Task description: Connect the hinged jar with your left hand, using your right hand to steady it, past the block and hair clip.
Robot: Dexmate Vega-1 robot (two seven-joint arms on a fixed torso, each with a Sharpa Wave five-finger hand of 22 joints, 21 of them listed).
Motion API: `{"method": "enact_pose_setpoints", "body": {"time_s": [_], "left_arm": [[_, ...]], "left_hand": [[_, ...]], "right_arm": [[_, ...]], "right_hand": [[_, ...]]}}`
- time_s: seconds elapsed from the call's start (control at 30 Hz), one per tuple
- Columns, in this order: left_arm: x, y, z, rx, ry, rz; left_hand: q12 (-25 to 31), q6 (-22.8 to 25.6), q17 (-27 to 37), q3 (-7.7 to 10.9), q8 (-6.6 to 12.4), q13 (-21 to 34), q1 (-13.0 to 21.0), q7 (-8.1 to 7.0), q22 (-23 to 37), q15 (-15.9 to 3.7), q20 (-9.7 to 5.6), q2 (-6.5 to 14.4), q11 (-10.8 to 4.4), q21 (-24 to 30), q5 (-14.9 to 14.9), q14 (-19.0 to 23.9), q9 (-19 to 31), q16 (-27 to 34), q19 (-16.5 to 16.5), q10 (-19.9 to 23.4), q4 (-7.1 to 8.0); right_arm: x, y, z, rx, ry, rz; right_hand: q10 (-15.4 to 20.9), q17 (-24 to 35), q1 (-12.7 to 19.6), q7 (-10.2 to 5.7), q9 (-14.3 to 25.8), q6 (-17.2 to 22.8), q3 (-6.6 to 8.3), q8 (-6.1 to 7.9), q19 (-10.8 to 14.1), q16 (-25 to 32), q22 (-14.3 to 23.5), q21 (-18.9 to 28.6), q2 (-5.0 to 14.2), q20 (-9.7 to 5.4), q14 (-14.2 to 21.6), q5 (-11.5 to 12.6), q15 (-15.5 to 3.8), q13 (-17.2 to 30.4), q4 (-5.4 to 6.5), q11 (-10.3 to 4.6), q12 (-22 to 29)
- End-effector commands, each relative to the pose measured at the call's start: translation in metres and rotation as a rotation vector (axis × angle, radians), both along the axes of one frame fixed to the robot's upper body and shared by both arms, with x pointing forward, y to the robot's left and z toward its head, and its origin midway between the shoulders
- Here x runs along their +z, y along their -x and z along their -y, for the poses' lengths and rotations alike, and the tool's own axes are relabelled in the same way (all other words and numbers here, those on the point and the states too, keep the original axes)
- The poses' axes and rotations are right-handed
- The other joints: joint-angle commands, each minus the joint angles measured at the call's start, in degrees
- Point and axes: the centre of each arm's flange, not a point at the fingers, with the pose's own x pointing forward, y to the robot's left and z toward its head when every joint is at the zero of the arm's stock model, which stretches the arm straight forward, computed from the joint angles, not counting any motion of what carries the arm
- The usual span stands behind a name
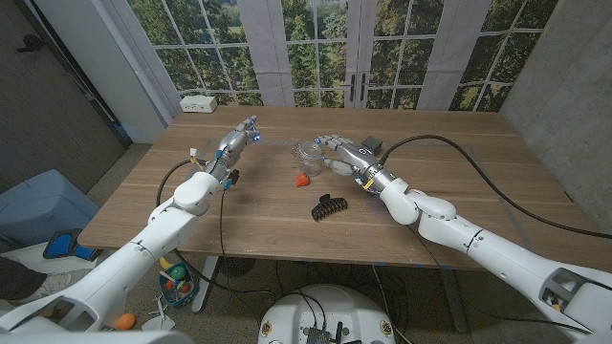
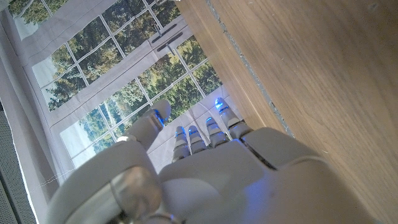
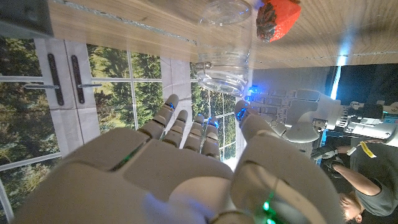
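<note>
1. The hinged jar (image 1: 308, 154) is clear glass and stands on the wooden surface (image 1: 459, 182), toward the far edge and near the middle of its width; in the right wrist view the jar (image 3: 225, 46) shows its open mouth just ahead of the fingertips.
2. The right hand (image 1: 337, 153) sits just beside the jar on the side of the surface's right edge, fingers extended toward it and apart, holding nothing; whether any finger touches the glass I cannot tell.
3. The left hand (image 1: 236, 139) hovers toward the surface's left edge, well apart from the jar, fingers extended and slightly spread, empty; in the left wrist view this hand (image 2: 205, 168) points past the far edge toward the windows.
4. The red-orange block (image 1: 302, 179) lies just on the near side of the jar; the black hair clip (image 1: 329, 206) lies nearer the near edge, beside the right forearm.
</note>
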Motion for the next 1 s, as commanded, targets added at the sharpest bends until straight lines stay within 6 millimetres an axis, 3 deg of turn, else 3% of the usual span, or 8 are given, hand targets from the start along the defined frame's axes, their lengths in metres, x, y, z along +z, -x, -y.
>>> {"method": "enact_pose_setpoints", "body": {"time_s": [0.03, 0.1, 0.33, 0.6, 1.0], "left_arm": [[-0.006, 0.001, -0.003, 0.003, 0.006, -0.015], [-0.007, 0.002, -0.003, 0.006, 0.007, -0.016], [-0.007, 0.002, -0.003, 0.008, 0.01, -0.017], [-0.008, 0.0, -0.004, 0.008, 0.013, -0.019], [-0.006, -0.003, -0.007, 0.009, 0.017, -0.021]], "left_hand": [[-0.2, 0.2, 0.0, 0.14, -0.13, 0.2, 1.0, -0.46, 0.1, -6.97, -1.58, -0.2, -0.42, -0.3, 0.5, 0.3, 0.1, -0.2, 0.3, 0.4, -0.36], [-0.2, 0.3, 0.0, 0.14, -0.15, 0.2, 1.4, -0.42, 0.1, -6.97, -1.61, -0.2, -0.38, -0.4, 0.6, 0.3, 0.1, -0.3, 0.4, 0.3, -0.43], [-0.3, 0.4, 0.0, 0.09, -0.17, 0.2, 2.3, -0.64, 0.1, -7.18, -1.86, -0.3, -0.61, -0.7, 1.0, 0.3, 0.1, -0.3, 0.6, 0.4, -0.61], [-0.4, 0.3, 0.0, -0.08, -0.26, 0.2, 3.4, -0.64, 0.1, -7.18, -1.84, -0.5, -0.56, -1.2, 1.4, 0.3, 0.1, -0.4, 0.8, 0.4, -0.74], [-0.4, 0.3, 0.0, -0.4, -0.32, 0.2, 4.3, -0.61, 0.2, -7.15, -1.76, -0.7, -0.64, -1.7, 1.7, 0.3, 0.1, -0.4, 0.9, 0.3, -0.76]], "right_arm": [[0.001, -0.003, -0.01, 0.0, 0.046, 0.009], [0.002, -0.004, -0.012, 0.001, 0.053, 0.01], [0.003, -0.006, -0.016, 0.008, 0.073, 0.014], [0.004, -0.008, -0.021, 0.009, 0.089, 0.023], [0.004, -0.015, -0.025, -0.003, 0.13, 0.047]], "right_hand": [[-0.8, -0.2, 0.6, 0.07, 0.3, -0.8, 0.46, -0.06, -0.1, -0.2, 0.3, -0.4, -0.01, -3.45, -0.6, 0.6, -6.27, 0.1, -0.86, -0.07, -0.1], [-0.8, -0.6, 1.7, 0.41, 0.3, -0.9, 0.93, 0.13, 0.1, -0.3, 0.3, -0.5, -0.04, -2.83, -0.5, 1.2, -5.86, 0.1, -1.77, 0.24, 0.0], [-1.2, -1.1, 2.5, 0.59, 0.3, -1.6, 0.83, 0.12, 0.0, -0.6, 0.2, -0.9, -0.68, -2.64, -0.9, 1.6, -5.77, 0.0, -2.5, 0.22, 0.0], [-1.5, -1.4, 2.7, 0.9, 0.2, -1.9, 0.55, 0.18, 0.2, -0.7, 0.2, -1.2, -0.97, -2.39, -1.0, 1.9, -5.5, 0.0, -2.77, 0.52, 0.1], [-0.8, -2.0, 3.1, 0.18, 0.2, -0.5, -0.23, 0.89, 0.0, -0.9, 0.3, -2.0, -1.21, -2.51, -1.5, 2.4, -5.57, 0.0, -2.73, -0.27, 0.5]]}}
